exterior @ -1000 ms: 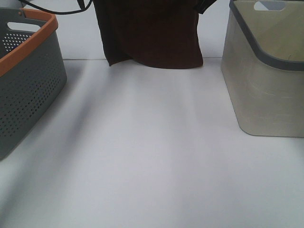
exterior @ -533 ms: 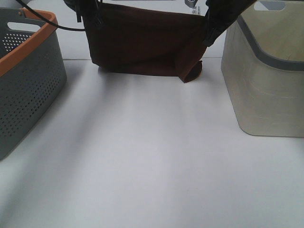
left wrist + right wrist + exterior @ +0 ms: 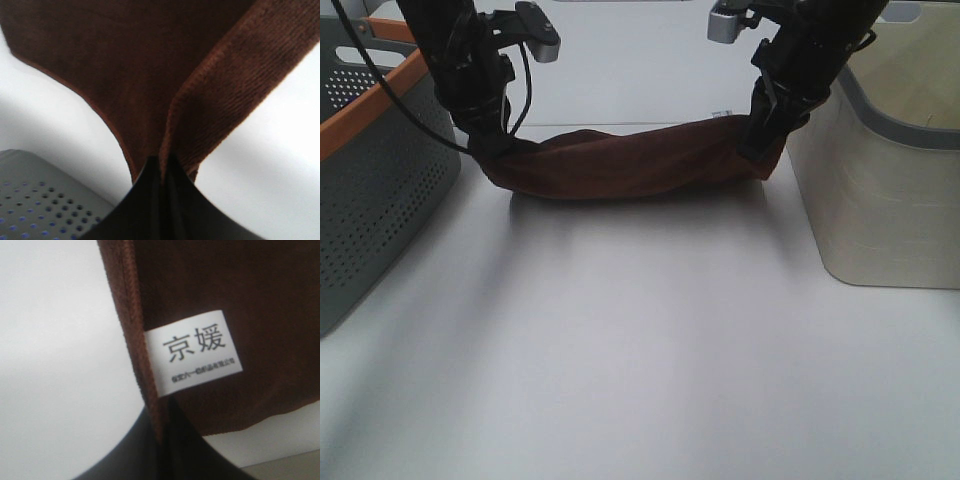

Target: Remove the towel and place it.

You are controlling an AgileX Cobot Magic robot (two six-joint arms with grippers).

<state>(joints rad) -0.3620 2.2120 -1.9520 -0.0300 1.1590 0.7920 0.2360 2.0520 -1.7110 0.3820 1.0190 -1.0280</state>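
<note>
Nearest, the worktop [image 3: 640,350] is bare. Farther back, the towel [image 3: 630,165], hanging as a sheet a second ago, is being lowered and now sags between the two claws, still held up at its near edge. The left claw [image 3: 498,155] and the right claw [image 3: 760,145] each pinch one end, clamped tight. Placing is still under way, and the towel must come down before release.

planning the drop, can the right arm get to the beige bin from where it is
Probably yes. The right arm hangs beside the beige bin, nothing between them, and the bin's top is open. Its jaws are shut on the towel, though, and the left arm holds the other end.
</note>
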